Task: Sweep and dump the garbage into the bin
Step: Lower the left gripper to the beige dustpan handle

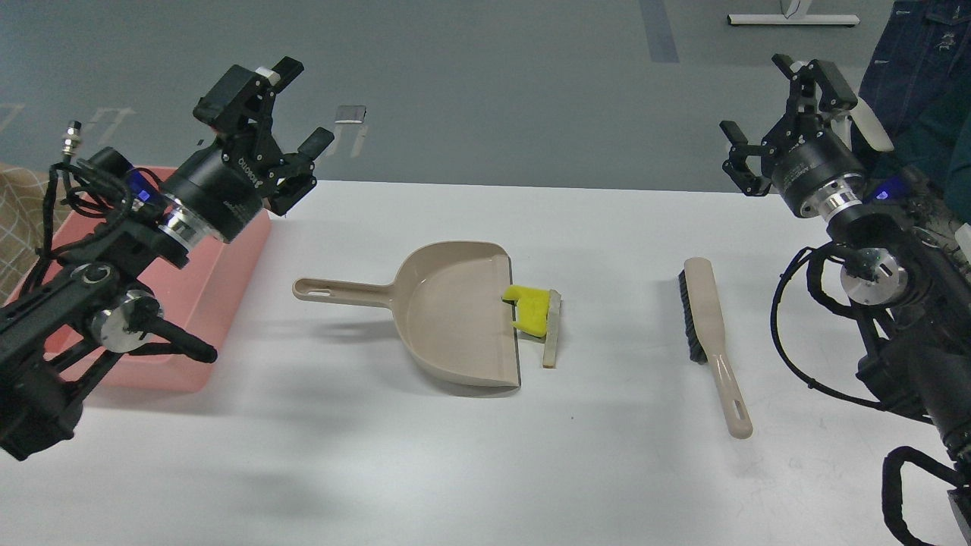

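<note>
Garbage lies near the middle of the white table (485, 455): a bright yellow spongy chunk (533, 308) with a notched edge rests right at the dark front lip of the beige dustpan (455, 315), and a thin beige stick (552, 329) lies flat along the chunk's right side, touching it. The dustpan's long handle points left toward the pink bin (227, 288), which sits at the table's left edge, well apart from the garbage and partly hidden by the left arm. A beige brush (709, 334) with black bristles lies to the right of the garbage, apart from it, its handle pointing toward the near edge. The only writing that shows is white lettering on the black cylindrical bodies of both grippers; it is too small and tilted to read with certainty. The left gripper hangs raised above the bin's far corner, angled up and to the right, its two fingers spread apart and holding nothing. The right gripper (766, 106) is raised at the table's far right edge, pointing up and to the left, its fingers likewise spread wide and empty, well clear of the brush below it.
</note>
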